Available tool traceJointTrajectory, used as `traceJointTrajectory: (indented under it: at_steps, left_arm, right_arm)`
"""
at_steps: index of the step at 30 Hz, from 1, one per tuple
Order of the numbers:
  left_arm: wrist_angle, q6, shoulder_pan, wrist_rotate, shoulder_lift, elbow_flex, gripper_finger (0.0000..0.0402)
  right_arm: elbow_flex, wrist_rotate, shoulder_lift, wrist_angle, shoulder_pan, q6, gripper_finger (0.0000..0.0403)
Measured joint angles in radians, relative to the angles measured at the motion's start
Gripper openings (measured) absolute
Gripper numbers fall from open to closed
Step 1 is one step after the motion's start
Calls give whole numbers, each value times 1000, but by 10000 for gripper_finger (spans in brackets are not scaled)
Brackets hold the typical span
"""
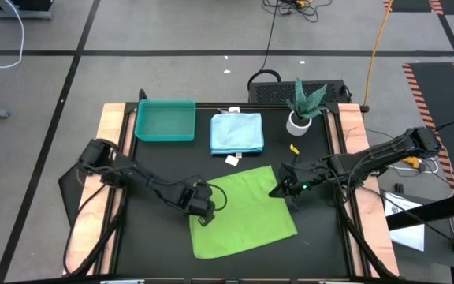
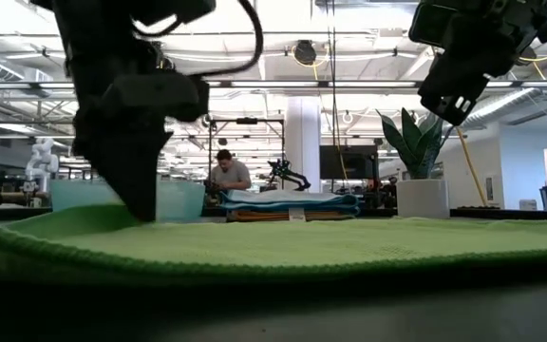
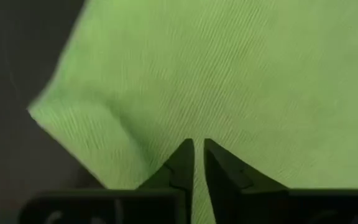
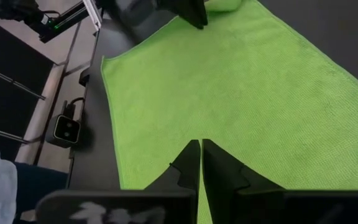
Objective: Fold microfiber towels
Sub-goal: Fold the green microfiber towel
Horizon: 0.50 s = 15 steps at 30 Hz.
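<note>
Green microfiber towel, finely ribbed, lies flat on the black surface; left gripper fingers are closing at its edge, right gripper fingers are shut above it.

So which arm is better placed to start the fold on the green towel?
Neither clearly: it looks like a two-arm fold. The left gripper is closing over the green towel at its left corner, and the right gripper is closed above the towel's right corner.
</note>
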State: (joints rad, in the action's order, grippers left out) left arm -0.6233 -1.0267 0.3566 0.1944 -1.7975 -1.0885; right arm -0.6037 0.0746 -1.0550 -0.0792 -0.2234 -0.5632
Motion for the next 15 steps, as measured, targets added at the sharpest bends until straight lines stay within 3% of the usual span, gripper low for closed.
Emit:
traceJointTrajectory:
  at_steps: [4, 12, 15]
  left_arm:
    - [-34, 5, -1, 38, 48, -1, 6]
    - [-194, -31, -2, 69, 97, -2, 4]
    - [-167, -32, -2, 61, 97, -1, 7]
  right_arm:
    - [0, 0, 0, -1, 7, 0, 6]
    - [0, -1, 0, 0, 15, 4, 6]
    - [0, -1, 0, -6, 15, 5, 6]
